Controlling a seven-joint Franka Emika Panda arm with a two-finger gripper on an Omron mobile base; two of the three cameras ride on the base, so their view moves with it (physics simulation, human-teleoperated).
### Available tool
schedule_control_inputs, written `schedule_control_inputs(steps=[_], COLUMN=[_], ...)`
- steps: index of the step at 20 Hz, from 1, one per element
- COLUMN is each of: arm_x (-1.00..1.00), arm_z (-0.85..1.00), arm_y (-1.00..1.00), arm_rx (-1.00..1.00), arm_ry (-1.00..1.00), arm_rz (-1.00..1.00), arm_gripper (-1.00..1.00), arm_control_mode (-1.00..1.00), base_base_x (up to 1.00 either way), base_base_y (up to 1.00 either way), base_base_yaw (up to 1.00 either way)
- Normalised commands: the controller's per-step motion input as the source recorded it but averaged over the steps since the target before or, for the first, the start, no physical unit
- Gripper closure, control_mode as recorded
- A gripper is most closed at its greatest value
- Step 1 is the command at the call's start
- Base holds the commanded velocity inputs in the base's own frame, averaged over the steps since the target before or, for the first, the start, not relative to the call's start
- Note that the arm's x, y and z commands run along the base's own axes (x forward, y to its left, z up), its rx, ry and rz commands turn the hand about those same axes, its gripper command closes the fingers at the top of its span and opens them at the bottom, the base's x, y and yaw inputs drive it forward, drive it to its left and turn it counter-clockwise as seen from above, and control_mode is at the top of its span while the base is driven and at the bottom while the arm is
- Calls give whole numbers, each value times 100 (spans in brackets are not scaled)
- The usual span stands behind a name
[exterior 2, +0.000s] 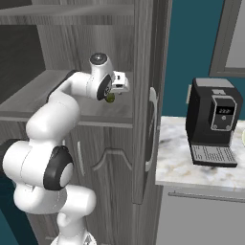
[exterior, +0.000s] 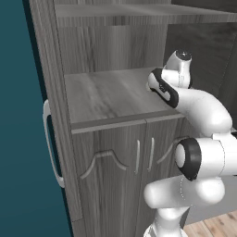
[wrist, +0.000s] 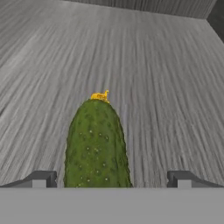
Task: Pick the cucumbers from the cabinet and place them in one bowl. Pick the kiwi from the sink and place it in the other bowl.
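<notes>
A dark green cucumber [wrist: 96, 144] with a yellow tip lies on the grey wood shelf of the cabinet [wrist: 166, 78]. It points away from the hand. My gripper [wrist: 111, 180] is open, with one fingertip on each side of the cucumber's near end and clear gaps between them. In the right base view the gripper [exterior 2: 115, 93] reaches into the open cabinet [exterior 2: 143, 57] just above the shelf, and a bit of the cucumber [exterior 2: 110, 98] shows under the hand. The shelf [exterior: 106, 92] also appears in the left base view, with the arm stretched over its right side.
The tall cabinet's doors stand open at both sides, one with a pale handle [exterior: 48, 143], the other door [exterior 2: 146, 119] beside the counter. Shut lower doors [exterior: 120, 176] lie under the shelf. A black coffee machine [exterior 2: 214, 122] stands on the marble counter [exterior 2: 182, 167] at the right.
</notes>
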Motion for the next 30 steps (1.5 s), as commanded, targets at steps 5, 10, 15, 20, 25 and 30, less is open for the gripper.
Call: schedule_control_inputs(steps=[5, 10, 15, 20, 25, 30], arm_x=[6, 7, 1, -11, -33, -40], arm_z=[-17, -23, -5, -1, 9, 22], arm_y=[5, 10, 1, 12, 3, 0], arm_rx=[0, 0, 0, 0, 7, 9], arm_ry=[5, 4, 2, -3, -2, -1], arm_rz=[0, 0, 0, -16, -34, -37], arm_gripper=[-100, 100, 100, 100, 100, 100], arm_control_mode=[-100, -100, -100, -100, -100, -100], base_base_x=[0, 0, 0, 0, 0, 0], base_base_y=[0, 0, 0, 0, 0, 0], base_base_yaw=[0, 0, 0, 0, 0, 0])
